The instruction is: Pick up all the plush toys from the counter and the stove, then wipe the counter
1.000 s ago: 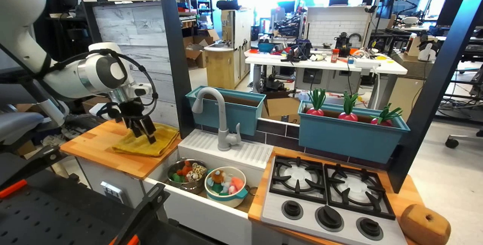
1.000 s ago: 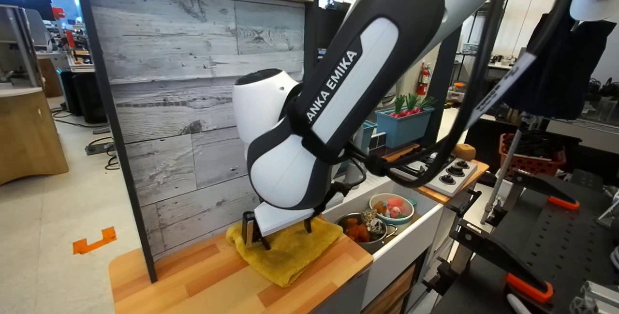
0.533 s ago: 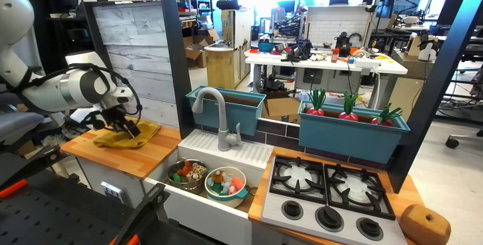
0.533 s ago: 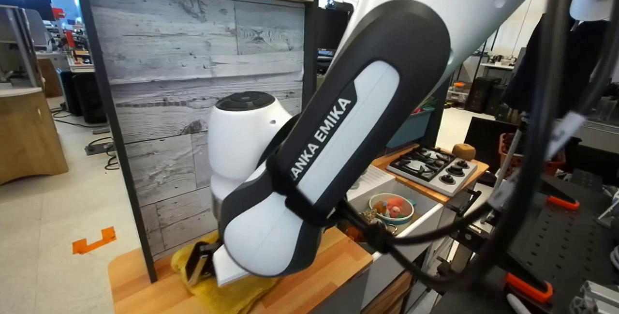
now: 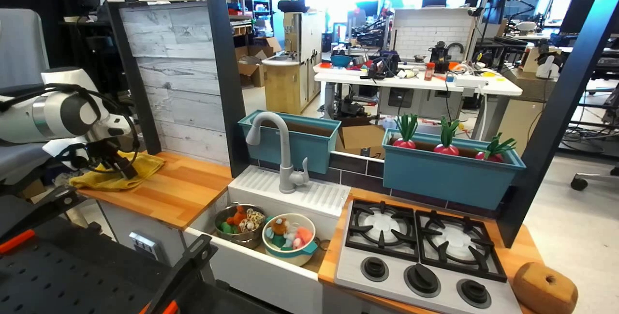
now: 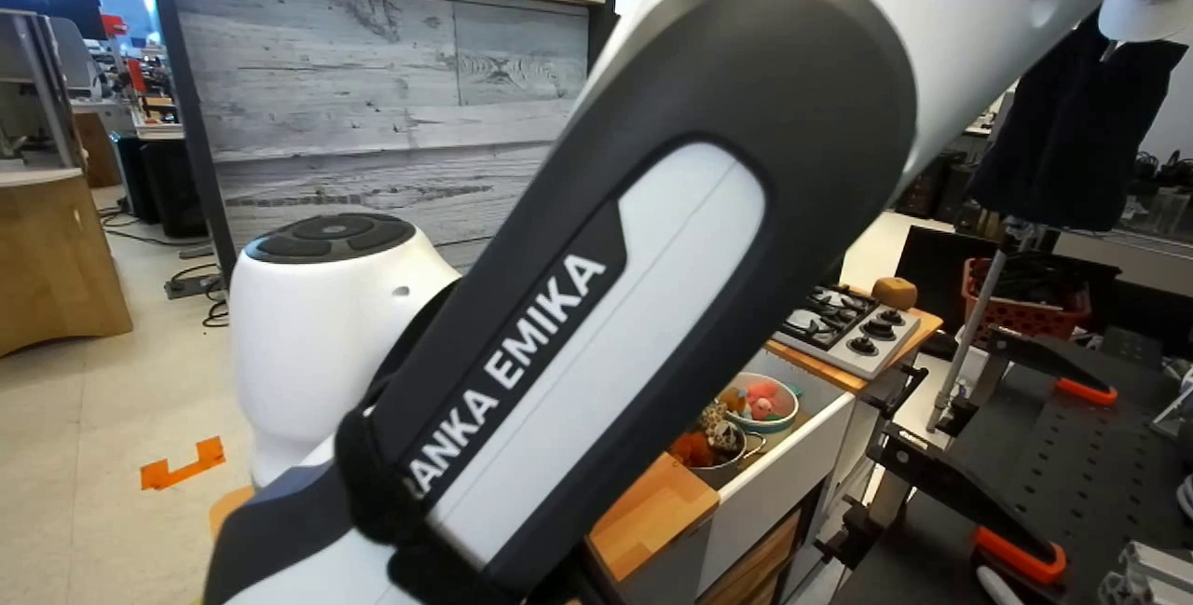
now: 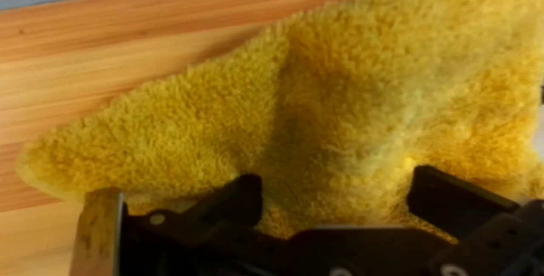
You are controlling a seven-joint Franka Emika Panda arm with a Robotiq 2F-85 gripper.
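In the wrist view, my black two-fingered gripper [image 7: 335,178] stands wide, its fingertips [image 7: 248,195] well apart and down on the fluffy yellow cloth [image 7: 191,110]. In an exterior view, I see the cloth rumpled at the left end of the light brown, butcher-block wooden counter [image 5: 179,193]. To the right, inside the white sink [image 5: 261,274], orange, green and spotted plush toys [image 5: 252,220] sit in a round, shiny steel pot [image 5: 249,242]; pink, white, teal and brown ones sit in the round cream pot [image 5: 287,259] with teal trim just beside it. Farther right lies the flat silver stove [image 5: 350,266] with black grates [image 5: 381,240] and round black knobs [image 5: 422,279], a rounded brown block [image 5: 544,289] at its right side. In an exterior view, my white-and-black robot arm [image 6: 606,325] screens most of the counter.
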